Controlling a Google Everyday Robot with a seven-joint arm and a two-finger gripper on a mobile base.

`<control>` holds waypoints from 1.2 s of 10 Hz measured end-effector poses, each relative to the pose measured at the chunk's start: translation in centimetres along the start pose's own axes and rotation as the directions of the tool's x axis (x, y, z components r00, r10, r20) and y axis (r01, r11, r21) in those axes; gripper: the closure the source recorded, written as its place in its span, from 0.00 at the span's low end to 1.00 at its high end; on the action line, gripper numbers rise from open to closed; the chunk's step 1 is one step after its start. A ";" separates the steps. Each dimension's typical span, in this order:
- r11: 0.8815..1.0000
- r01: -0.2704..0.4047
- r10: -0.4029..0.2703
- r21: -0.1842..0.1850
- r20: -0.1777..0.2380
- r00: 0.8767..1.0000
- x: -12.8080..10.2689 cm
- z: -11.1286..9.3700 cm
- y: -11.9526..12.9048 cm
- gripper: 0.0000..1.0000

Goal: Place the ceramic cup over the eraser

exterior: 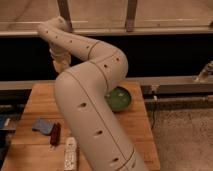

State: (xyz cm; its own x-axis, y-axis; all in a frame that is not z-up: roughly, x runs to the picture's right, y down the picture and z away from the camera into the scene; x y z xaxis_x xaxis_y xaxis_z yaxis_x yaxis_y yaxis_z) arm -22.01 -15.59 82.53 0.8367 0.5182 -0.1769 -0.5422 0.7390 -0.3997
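Note:
My arm fills the middle of the camera view, rising from the bottom and bending up to the top left. From there its wrist hangs down, and the gripper [61,65] sits above the far left part of the wooden table [37,100], partly hidden behind the arm's elbow. The gripper is shut, and I cannot make out anything held in it. The ceramic cup and the eraser are both hidden or out of view.
A green bowl [120,99] sits at the table's back right, half hidden behind the arm. At the front left lie a blue pad [42,126], a dark red-brown oblong object [55,134] and a white remote-like object [70,152]. A dark window wall stands behind the table.

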 end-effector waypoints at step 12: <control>0.986 -0.168 0.165 0.019 0.108 0.980 14.5 -7.2 -2.4 1.00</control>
State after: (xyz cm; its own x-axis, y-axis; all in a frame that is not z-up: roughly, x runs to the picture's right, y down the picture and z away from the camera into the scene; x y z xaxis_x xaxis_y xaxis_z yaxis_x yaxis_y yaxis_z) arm -8.02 -12.89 74.47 0.7224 0.6767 -0.1420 -0.6766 0.6496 -0.3468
